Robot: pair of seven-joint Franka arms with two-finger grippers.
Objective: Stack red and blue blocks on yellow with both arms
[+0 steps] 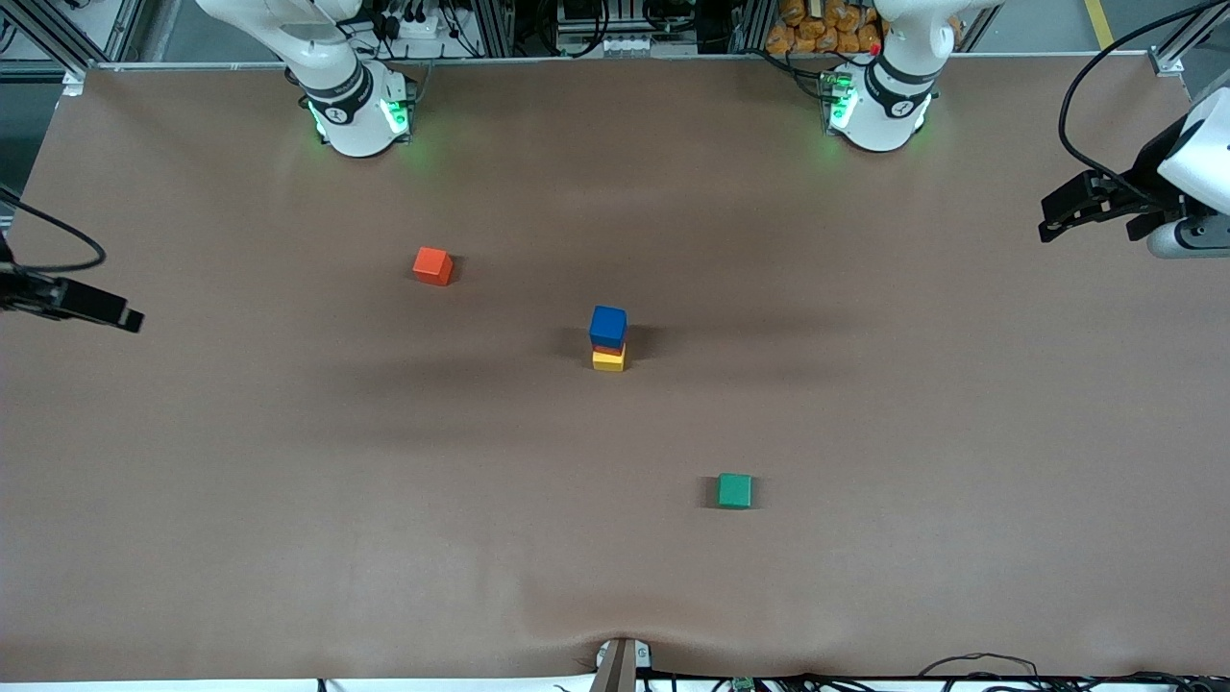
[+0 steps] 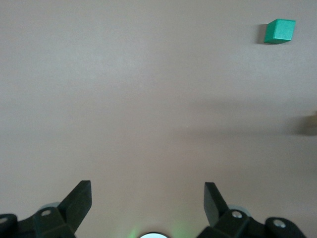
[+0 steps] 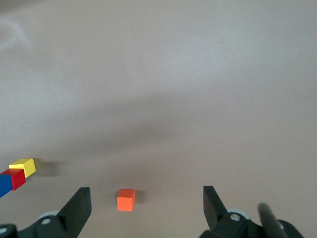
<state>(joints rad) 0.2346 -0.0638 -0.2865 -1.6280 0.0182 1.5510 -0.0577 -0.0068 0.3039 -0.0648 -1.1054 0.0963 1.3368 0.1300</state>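
Observation:
In the middle of the table stands a stack: the yellow block [image 1: 608,361] at the bottom, the red block [image 1: 608,349] on it, the blue block [image 1: 607,326] on top. The right wrist view catches the same yellow [image 3: 23,166], red [image 3: 15,178] and blue [image 3: 4,185] blocks at its edge. My left gripper [image 1: 1052,219] hangs open and empty over the left arm's end of the table, well away from the stack; its own view shows it [image 2: 147,191] over bare table. My right gripper [image 1: 130,320] hangs open and empty over the right arm's end, also seen in its wrist view [image 3: 146,196].
An orange-red cube [image 1: 432,266] lies toward the right arm's end, farther from the front camera than the stack; it also appears in the right wrist view [image 3: 126,200]. A green cube [image 1: 734,490] [image 2: 279,31] lies nearer the front camera than the stack. A brown mat [image 1: 288,481] covers the table.

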